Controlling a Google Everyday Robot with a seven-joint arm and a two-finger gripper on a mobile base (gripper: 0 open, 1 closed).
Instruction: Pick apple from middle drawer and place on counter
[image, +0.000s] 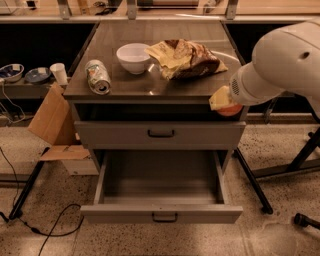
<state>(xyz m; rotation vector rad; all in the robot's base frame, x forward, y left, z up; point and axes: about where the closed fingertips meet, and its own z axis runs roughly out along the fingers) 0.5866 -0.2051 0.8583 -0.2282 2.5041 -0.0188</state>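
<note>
At the right front corner of the dark grey-brown glossy counter (120, 84), the white arm's two-finger gripper (223, 101) is closed around the small round red-orange apple (231, 110), holding it in the air just beside the counter's edge. Only the apple's lower curve shows, beneath a pale yellowish finger (219, 98). Below, the wide grey metal middle drawer (125, 214) stands pulled out.
</note>
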